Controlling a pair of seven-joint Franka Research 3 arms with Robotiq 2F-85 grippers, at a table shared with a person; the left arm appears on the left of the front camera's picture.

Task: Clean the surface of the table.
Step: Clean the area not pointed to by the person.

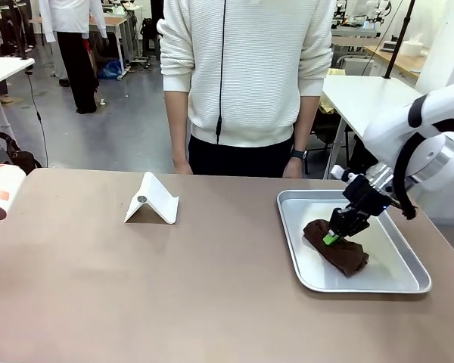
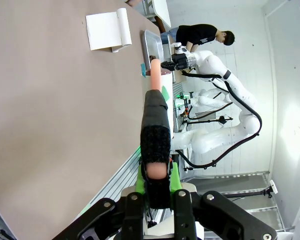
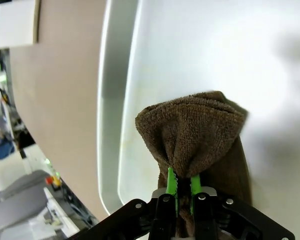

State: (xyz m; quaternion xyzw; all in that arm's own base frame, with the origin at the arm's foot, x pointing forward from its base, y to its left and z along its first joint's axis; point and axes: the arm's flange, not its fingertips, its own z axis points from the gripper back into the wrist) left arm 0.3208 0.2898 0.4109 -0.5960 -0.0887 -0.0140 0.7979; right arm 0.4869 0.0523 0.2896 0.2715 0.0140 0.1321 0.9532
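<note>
Spreading wide and bare from the near edge, the surface (image 1: 174, 295) lies to the left of the right gripper (image 1: 334, 236), which is clamped on a brown cloth (image 1: 348, 257) in the tray (image 1: 408, 286). The left gripper (image 2: 157, 175) grips a roller (image 2: 155, 125) by its handle. Beyond are a white stand (image 1: 153, 203) and a person (image 1: 246, 76).

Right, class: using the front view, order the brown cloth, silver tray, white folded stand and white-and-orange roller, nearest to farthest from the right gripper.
1. Pinched by the right gripper: brown terry cloth.
2. Under it: shiny silver rectangular tray.
3. Left of the middle: white folded stand.
4. Far left edge: white and orange roller.
</note>
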